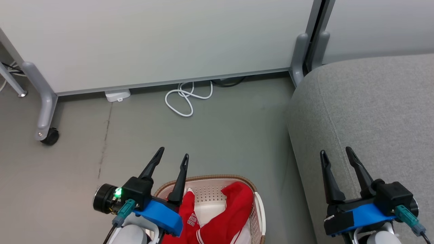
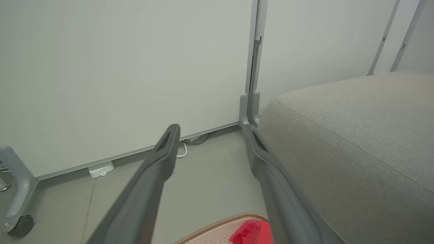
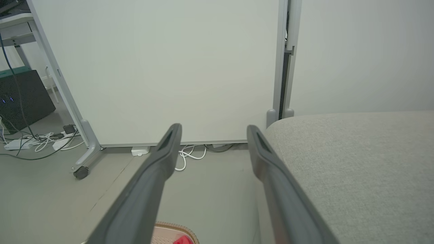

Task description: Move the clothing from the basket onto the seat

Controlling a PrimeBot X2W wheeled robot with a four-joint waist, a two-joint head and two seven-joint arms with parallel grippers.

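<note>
Red clothing (image 1: 220, 217) with white trim and block lettering lies heaped in the cream basket (image 1: 259, 206) on the floor at the bottom centre of the head view. A corner of the clothing (image 2: 252, 232) and the basket rim (image 2: 217, 225) peek into the left wrist view. My left gripper (image 1: 173, 153) hovers open above the basket's left rim, empty. The grey seat (image 1: 373, 112) takes up the right side. Over its front left part my right gripper (image 1: 335, 150) stands open and empty. The seat (image 2: 356, 142) also shows in the left wrist view, and the seat (image 3: 356, 162) in the right wrist view.
A white partition wall on grey wheeled feet (image 1: 45, 112) stands behind the floor. A white cable (image 1: 186, 98) coils by its base beside a small white box (image 1: 117, 95). More cables and a dark box (image 3: 23, 98) lie off to the left in the right wrist view.
</note>
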